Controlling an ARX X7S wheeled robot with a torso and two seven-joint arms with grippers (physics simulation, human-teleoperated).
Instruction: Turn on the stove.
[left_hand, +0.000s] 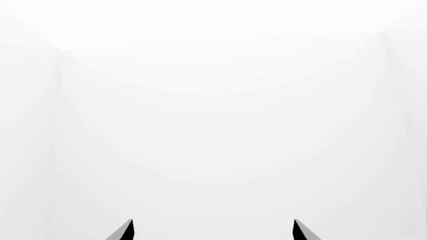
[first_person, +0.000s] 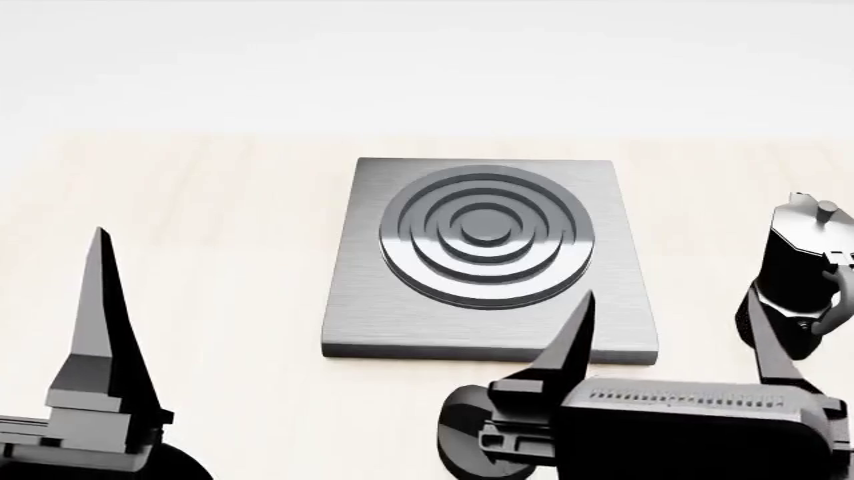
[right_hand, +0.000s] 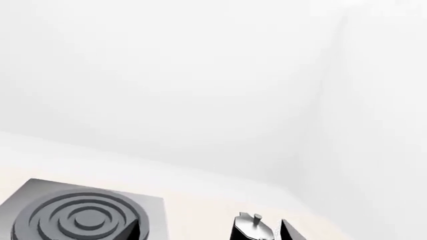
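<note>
The stove (first_person: 487, 255) is a square brushed-grey plate with dark concentric burner rings, lying mid-table; it also shows in the right wrist view (right_hand: 80, 215). A dark round disc (first_person: 461, 440), apparently its knob, sits just in front of the plate's near edge, partly hidden by my right gripper. My right gripper (first_person: 665, 335) hovers open over the plate's near right corner, nothing between its fingers (right_hand: 210, 232). My left gripper (left_hand: 213, 231) is open and empty, facing only white wall. In the head view, one left finger (first_person: 100, 320) stands at the lower left, well clear of the stove.
A black and silver moka pot (first_person: 801, 275) stands right of the stove, close to my right gripper's outer finger, and shows between the fingers in the right wrist view (right_hand: 252, 227). The pale wooden table (first_person: 200, 250) runs back to a white wall.
</note>
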